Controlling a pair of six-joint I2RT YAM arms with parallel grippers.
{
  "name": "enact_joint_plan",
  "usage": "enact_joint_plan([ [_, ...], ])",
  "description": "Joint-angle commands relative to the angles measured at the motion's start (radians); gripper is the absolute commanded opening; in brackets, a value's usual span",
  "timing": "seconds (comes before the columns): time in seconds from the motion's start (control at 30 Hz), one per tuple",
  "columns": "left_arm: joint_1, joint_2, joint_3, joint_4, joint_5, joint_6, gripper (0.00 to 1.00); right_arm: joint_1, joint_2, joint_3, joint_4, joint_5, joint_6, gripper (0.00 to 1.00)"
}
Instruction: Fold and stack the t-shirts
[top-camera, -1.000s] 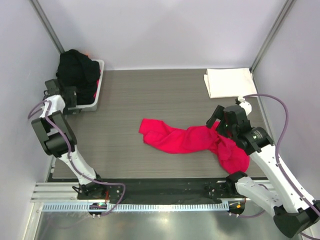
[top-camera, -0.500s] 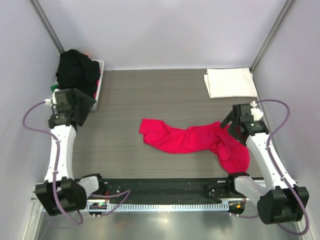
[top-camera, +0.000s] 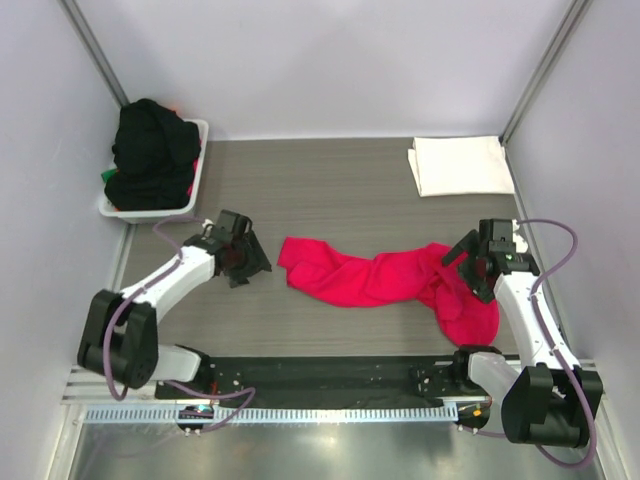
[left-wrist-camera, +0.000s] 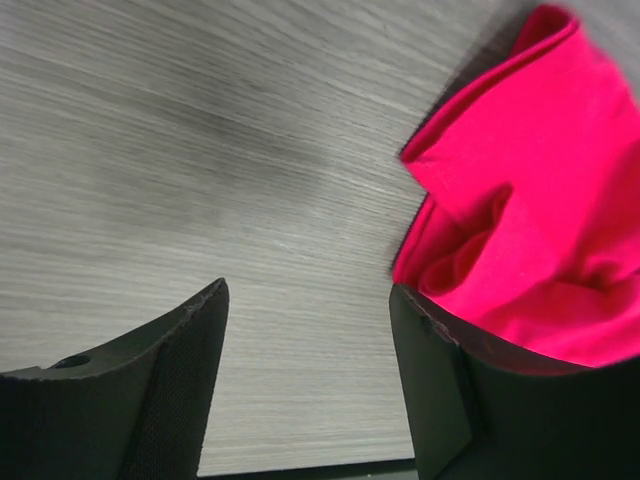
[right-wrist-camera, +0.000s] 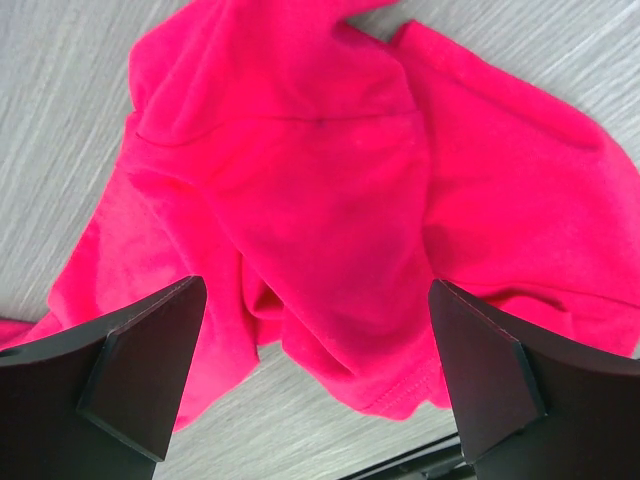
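I see the pinkish-red t-shirt (top-camera: 380, 280) lying crumpled in the middle of the table (top-camera: 330, 190), stretched from left to right, with its bigger bunch at the near right. The left gripper (left-wrist-camera: 308, 290) is wide apart over bare wood, and the shirt's left end is just beside its right finger. The right gripper (right-wrist-camera: 315, 290) is also wide apart, holding nothing, above the wrinkled right bunch. I count two grippers and one red shirt. One white t-shirt (top-camera: 460, 165) lies folded flat at the far right corner. Several clothes, black on top, are heaped in the basket (top-camera: 200, 135) at the far left.
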Motion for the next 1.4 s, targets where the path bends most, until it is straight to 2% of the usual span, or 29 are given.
enact_joint_plan([
  [0.0, -0.048, 0.077, 0.016, 0.132, -0.029, -0.028, 0.66, -0.005, -0.007, 0.024, 0.040, -0.010, 0.006, 1.00],
  [0.47, -0.082, 0.331, 0.071, 0.322, -0.013, -0.062, 0.57, -0.006, 0.010, 0.047, 0.052, 0.026, -0.026, 0.99],
  [0.67, -0.104, 0.357, 0.083, 0.336, -0.013, -0.079, 0.41, -0.006, 0.033, 0.057, 0.056, 0.052, -0.034, 0.99],
  [0.77, -0.116, 0.355, 0.079, 0.341, -0.014, -0.087, 0.28, -0.018, 0.045, 0.056, 0.060, 0.061, -0.037, 0.99],
  [0.8, -0.117, 0.351, 0.079, 0.341, -0.014, -0.091, 0.21, -0.037, 0.050, 0.056, 0.065, 0.055, -0.040, 0.99],
  [0.87, -0.119, 0.346, 0.077, 0.341, -0.010, -0.094, 0.14, -0.058, 0.066, 0.056, 0.068, 0.040, -0.048, 0.99],
  [0.9, -0.120, 0.334, 0.076, 0.341, -0.010, -0.096, 0.04, -0.072, 0.071, 0.057, 0.077, 0.036, -0.049, 0.99],
  [0.93, -0.120, 0.326, 0.076, 0.339, -0.010, -0.098, 0.00, -0.092, 0.082, 0.059, 0.082, 0.026, -0.052, 0.99],
  [1.1, -0.099, 0.204, 0.122, 0.185, -0.085, -0.084, 0.00, -0.139, 0.148, 0.086, 0.115, 0.007, -0.054, 0.98],
  [1.23, -0.039, 0.064, 0.154, 0.090, -0.142, -0.059, 0.00, -0.144, 0.230, 0.117, 0.163, -0.028, -0.052, 0.92],
  [1.37, 0.025, -0.036, 0.145, 0.045, -0.125, -0.033, 0.00, -0.144, 0.319, 0.149, 0.204, -0.037, -0.057, 0.90],
])
